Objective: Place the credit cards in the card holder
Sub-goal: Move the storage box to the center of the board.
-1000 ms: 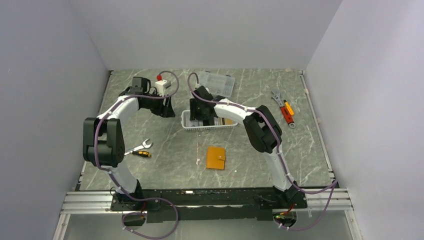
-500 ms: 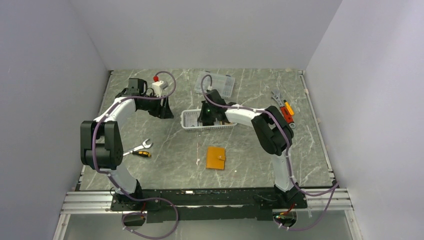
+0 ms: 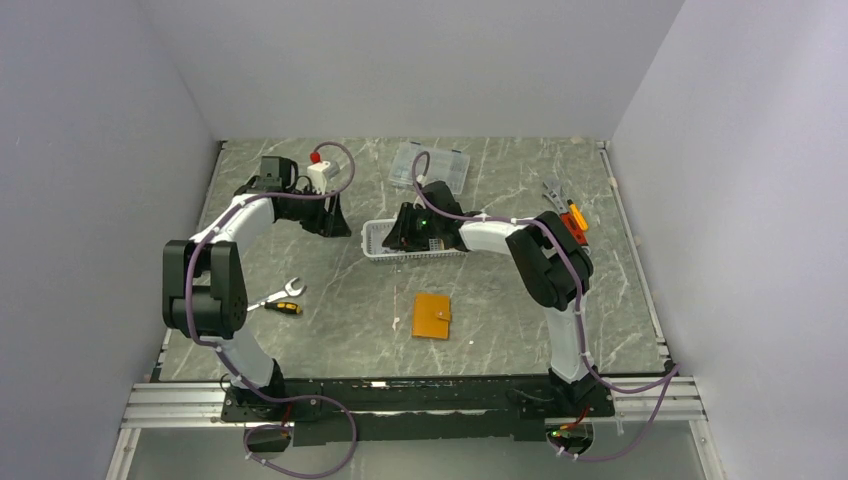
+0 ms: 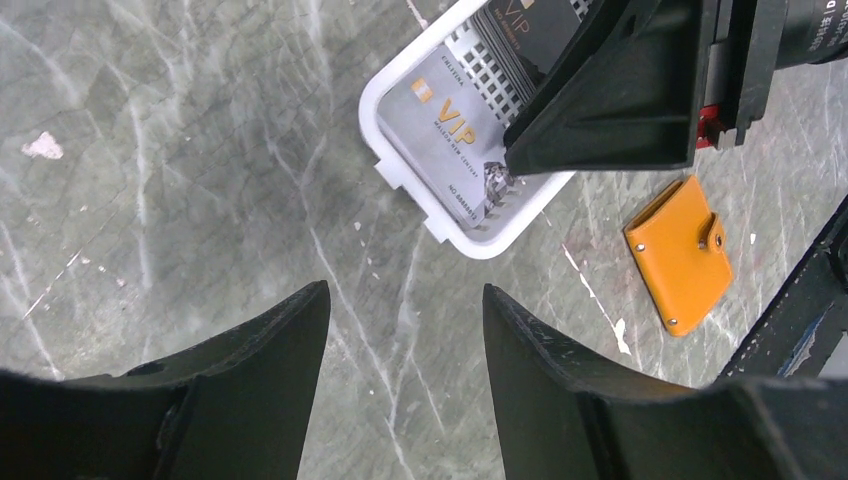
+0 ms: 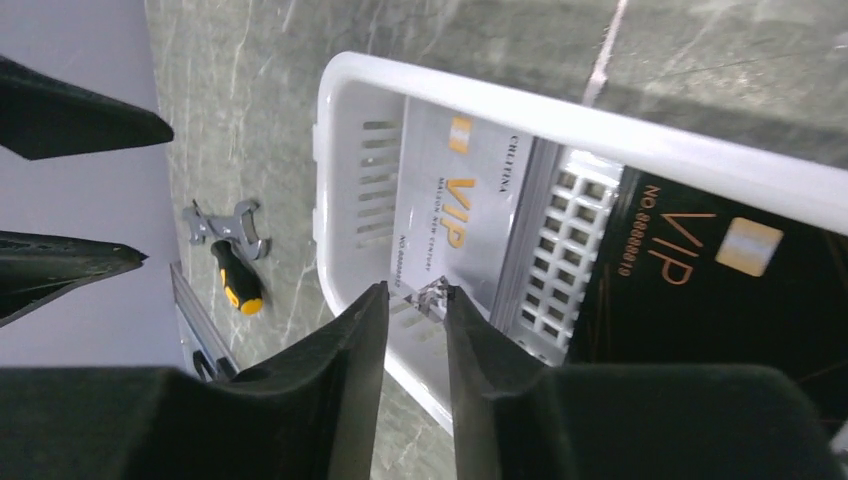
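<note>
A grey-white credit card [image 5: 455,215] marked VIP lies in the left end of a white slotted basket [image 5: 600,115]. A black credit card [image 5: 700,270] lies to its right. My right gripper [image 5: 415,290] reaches into the basket, jaws a narrow gap apart at the grey-white card's near corner, nothing between them. From above, the right gripper [image 3: 412,228] covers the basket's [image 3: 385,250] middle. The orange card holder [image 3: 432,315] lies shut on the table in front. My left gripper [image 4: 405,290] hangs open over bare table left of the basket, with the card holder [image 4: 682,255] to its right.
A wrench and a yellow-handled screwdriver [image 3: 278,298] lie at the left. A clear compartment box [image 3: 432,165] sits behind the basket. Orange-handled tools [image 3: 567,218] lie at the right. The white block with a red top [image 3: 320,170] at the back left is the camera on my left arm.
My right gripper has shifted a little right and nearer as its elbow swung right. The left arm has barely moved.
</note>
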Tool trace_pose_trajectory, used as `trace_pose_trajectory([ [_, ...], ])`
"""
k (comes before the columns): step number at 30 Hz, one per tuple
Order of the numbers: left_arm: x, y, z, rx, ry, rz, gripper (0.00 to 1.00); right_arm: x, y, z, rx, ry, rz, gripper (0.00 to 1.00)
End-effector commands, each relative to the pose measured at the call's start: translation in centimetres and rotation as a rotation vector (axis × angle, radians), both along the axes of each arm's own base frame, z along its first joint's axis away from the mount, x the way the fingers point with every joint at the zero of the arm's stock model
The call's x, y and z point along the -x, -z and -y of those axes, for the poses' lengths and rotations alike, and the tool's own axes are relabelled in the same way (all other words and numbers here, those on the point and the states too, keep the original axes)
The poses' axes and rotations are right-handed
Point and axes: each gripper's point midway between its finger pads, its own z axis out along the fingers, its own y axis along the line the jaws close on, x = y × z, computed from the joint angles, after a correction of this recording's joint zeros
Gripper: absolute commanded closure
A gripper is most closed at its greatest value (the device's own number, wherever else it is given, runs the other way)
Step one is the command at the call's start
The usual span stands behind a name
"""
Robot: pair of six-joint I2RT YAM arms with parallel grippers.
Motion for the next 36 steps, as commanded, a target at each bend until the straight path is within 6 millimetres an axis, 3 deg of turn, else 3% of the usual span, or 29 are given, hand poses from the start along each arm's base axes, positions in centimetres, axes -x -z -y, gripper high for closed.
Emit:
trace_pose_trajectory([
  [1,-0.2,0.7,1.5,0.011,0.042,0.007,0.37,-0.6,-2.3,-1.3,-0.060,-0.027,0.046,0.66],
  [8,-0.6,2.5,2.9,-0.016,0.075,-0.001,0.38,-0.8,-1.8,-1.3,-0.032,-0.022,0.044,0.63],
  [15,-0.9,3.1,3.4,-0.014,0.079,-0.001,0.39,-1.7,-2.3,0.1,0.056,0.019,0.095,0.58],
  [22,-0.4,3.8,4.4,-0.011,0.103,-0.013,0.50,-1.8,-0.5,0.2,0.102,0.024,0.082,0.58],
  [36,0.2,4.0,5.0,-0.005,0.121,-0.025,0.61,-1.5,-0.8,-1.7,0.071,-0.008,0.080,0.57],
])
